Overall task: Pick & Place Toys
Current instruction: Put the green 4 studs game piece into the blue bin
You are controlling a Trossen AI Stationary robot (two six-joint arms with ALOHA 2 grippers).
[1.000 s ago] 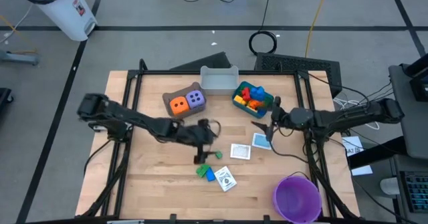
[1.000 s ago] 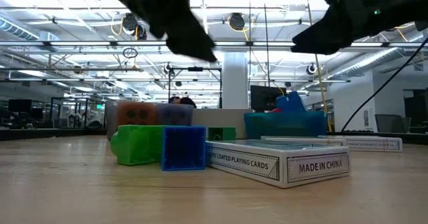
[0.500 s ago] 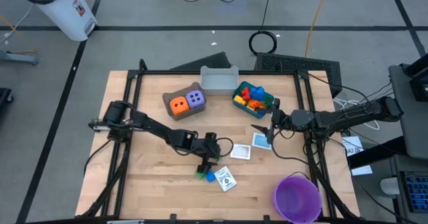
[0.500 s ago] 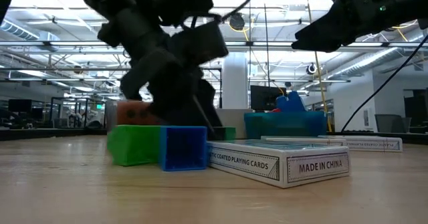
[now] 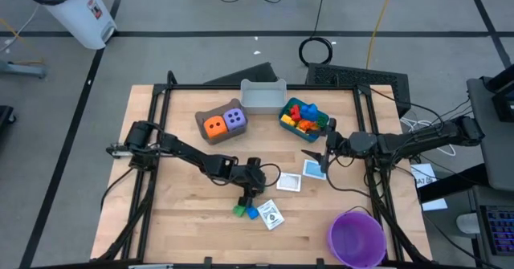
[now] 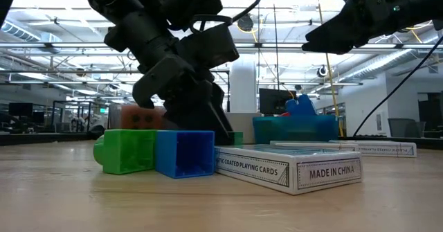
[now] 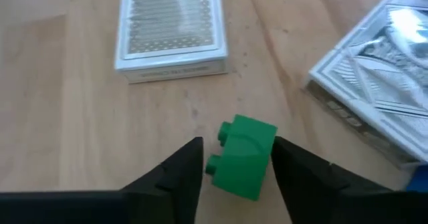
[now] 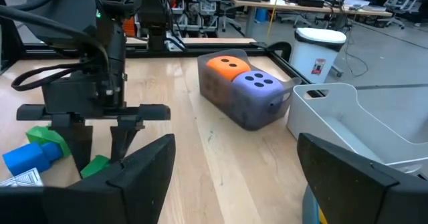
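Your left gripper sits low over the middle of the table, its fingers spread apart and straddling a small green brick without pressing on it. The left wrist view shows that brick between the fingers, with a card deck lying flat just beyond it. From above, the gripper hides it; there you see a second green brick and a blue brick touching each other just near of the gripper, beside a playing card box. The low view reads the box's lettering.

Your right gripper hangs spread wide above the table's right side, holding nothing. Its wrist view shows the orange die and purple die side by side in their brown bin.
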